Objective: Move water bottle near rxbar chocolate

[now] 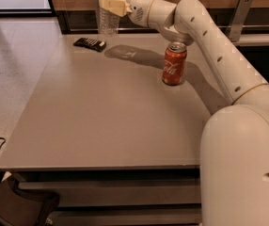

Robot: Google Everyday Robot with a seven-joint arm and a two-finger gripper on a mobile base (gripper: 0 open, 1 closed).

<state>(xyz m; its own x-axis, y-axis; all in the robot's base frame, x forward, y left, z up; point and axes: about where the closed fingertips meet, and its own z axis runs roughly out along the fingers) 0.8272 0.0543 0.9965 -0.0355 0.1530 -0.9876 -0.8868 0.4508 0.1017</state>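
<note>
Camera view: the water bottle (107, 24) is seen upright at the far edge of the grey table (106, 121), toward the far left corner. It is clasped around its upper body by the gripper (105, 5), whose pale fingers (113, 6) are closed against the clear ribbed plastic. The bottle's top is cut off by the upper edge of the picture. Whether the base rests on the surface or is held just above it cannot be told.

The rxbar chocolate (90, 43) is laid flat on the table just in front of the bottle and slightly to its left, near the far left corner; the two are near each other but apart.

The white arm (209, 36) is stretched from the right side across the far edge, and a shadow (125, 54) is cast on the table just beside the bar. A red soda can (174, 64) is stood upright toward the far right – well apart from both bottle and bar. A dark bag (17, 208) is seen on the floor below the near left corner.
</note>
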